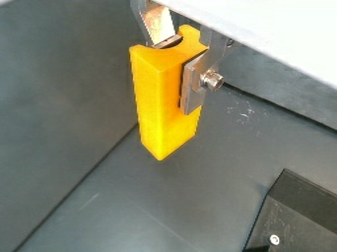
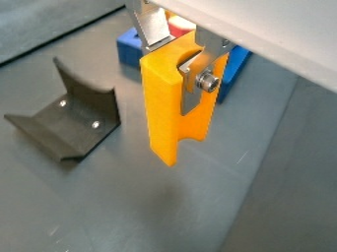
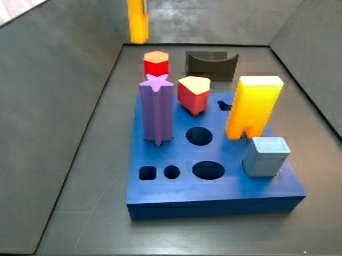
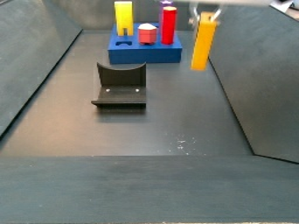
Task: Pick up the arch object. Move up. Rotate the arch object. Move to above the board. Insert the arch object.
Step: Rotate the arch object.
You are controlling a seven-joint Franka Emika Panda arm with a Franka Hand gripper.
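Note:
My gripper (image 1: 178, 54) is shut on the arch object (image 1: 165, 103), a slim orange-yellow block that hangs upright from the fingers, its notched end down. Both wrist views show one finger on each side of it; it also shows in a wrist view (image 2: 171, 103) with my gripper (image 2: 180, 51). In a side view the arch object (image 4: 204, 42) hangs in the air beside the board (image 4: 131, 54), under my gripper (image 4: 209, 12). In a side view it shows as a bar (image 3: 136, 20) beyond the blue board (image 3: 221, 190). The board (image 2: 129, 49) lies behind the piece.
The board carries a purple star block (image 3: 156, 110), red pieces (image 3: 195, 95), a wide yellow block (image 3: 254, 105) and a light blue cube (image 3: 267, 155). The fixture (image 4: 121, 87) stands on the floor in front of the board.

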